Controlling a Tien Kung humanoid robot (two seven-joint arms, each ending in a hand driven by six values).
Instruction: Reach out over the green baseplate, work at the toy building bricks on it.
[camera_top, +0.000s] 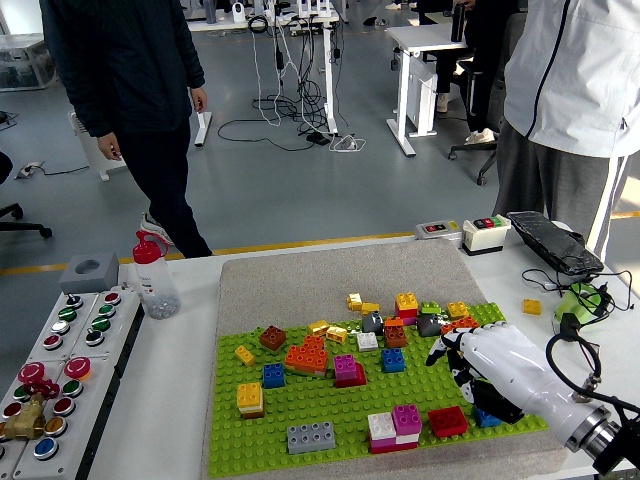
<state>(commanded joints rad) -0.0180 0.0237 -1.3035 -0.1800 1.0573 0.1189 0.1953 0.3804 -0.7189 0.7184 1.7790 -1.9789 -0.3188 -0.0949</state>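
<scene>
Head view: right hand (470, 362) over green baseplate (300, 415) right edge, fingers part-curled, seemingly holding nothing. Red brick (447, 421) just near-left of it; left hand absent.

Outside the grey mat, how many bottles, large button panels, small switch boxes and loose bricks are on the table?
Bottle: 1
Large button panel: 1
Small switch boxes: 2
Loose yellow brick: 1
Total: 5
</scene>
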